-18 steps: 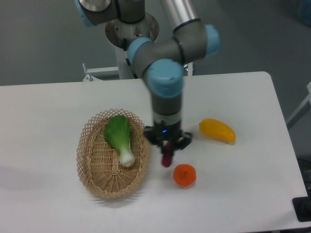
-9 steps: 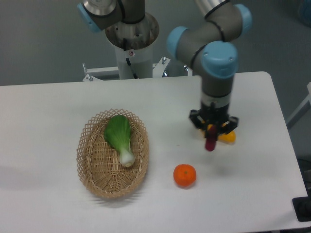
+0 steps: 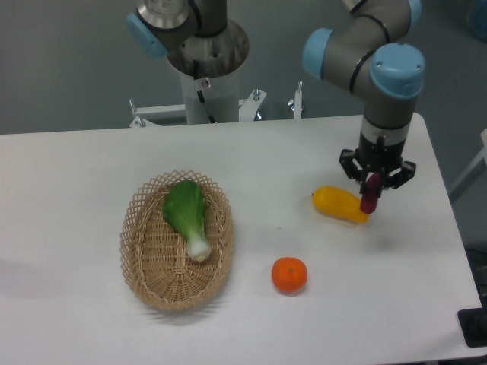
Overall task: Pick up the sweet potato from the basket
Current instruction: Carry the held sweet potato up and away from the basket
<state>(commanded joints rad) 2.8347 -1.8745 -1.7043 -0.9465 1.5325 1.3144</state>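
Observation:
My gripper (image 3: 372, 192) is shut on the sweet potato (image 3: 370, 198), a small reddish-purple tuber that hangs end-down from the fingers. It is held above the table at the right, just over the right end of a yellow mango-shaped fruit (image 3: 338, 204). The oval tan wicker basket (image 3: 144, 262) sits far to the left and holds only a green leafy vegetable (image 3: 187, 214).
A round orange (image 3: 289, 274) lies on the white table between the basket and the yellow fruit. The robot's base column (image 3: 205, 72) stands at the back edge. The table's right edge is close to the gripper.
The gripper has carried the sweet potato from beside the basket's right rim across to the right, past the orange, and now holds it over the yellow fruit's right end.

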